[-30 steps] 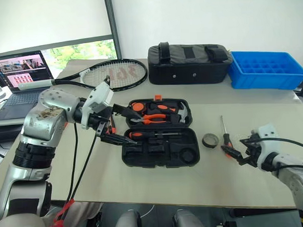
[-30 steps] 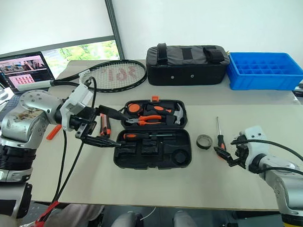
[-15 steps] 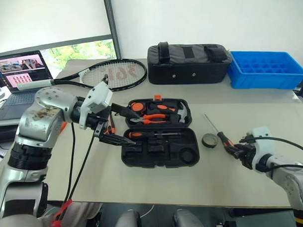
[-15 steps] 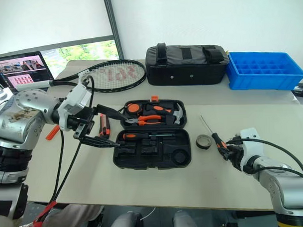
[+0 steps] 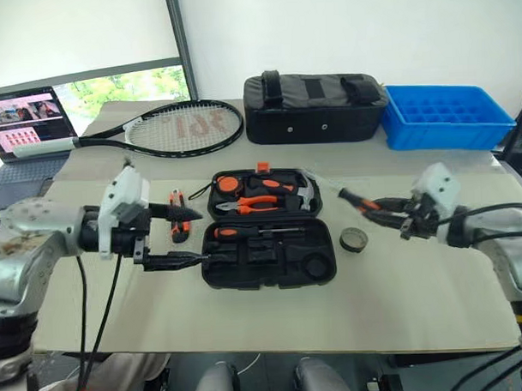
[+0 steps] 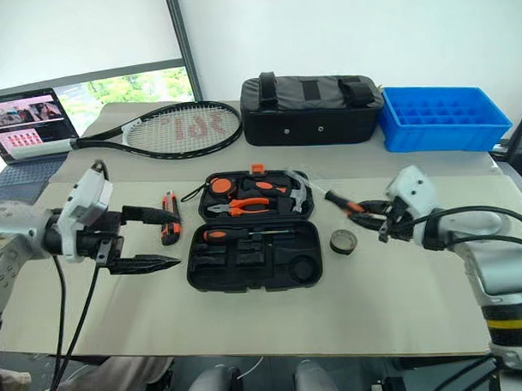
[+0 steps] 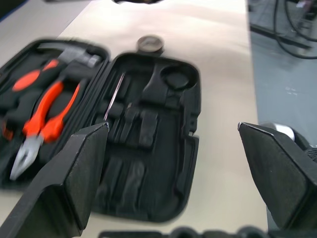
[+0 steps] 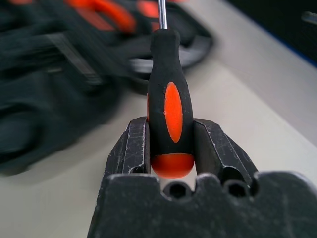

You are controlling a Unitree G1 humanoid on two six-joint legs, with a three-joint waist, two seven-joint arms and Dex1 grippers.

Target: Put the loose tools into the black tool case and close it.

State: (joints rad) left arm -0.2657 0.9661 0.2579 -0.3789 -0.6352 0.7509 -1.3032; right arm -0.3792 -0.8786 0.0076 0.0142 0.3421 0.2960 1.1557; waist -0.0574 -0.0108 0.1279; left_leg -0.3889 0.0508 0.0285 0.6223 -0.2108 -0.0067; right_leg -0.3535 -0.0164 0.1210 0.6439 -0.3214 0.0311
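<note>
Pinching a screwdriver (image 8: 166,106), right claw (image 5: 390,215) hangs, seemingly airborne; left claw (image 6: 147,240) spread.

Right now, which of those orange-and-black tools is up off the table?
The screwdriver, clamped by its handle in the right end effector. The utility knife lies on the table beside the tool case.

The setting looks like an office or robotics lab: a plain beige worktable (image 5: 418,276) stands against a bare white wall (image 5: 367,29) beside a large window (image 5: 120,85), with an open silver laptop (image 5: 23,127) showing a video page on a side desk.
</note>
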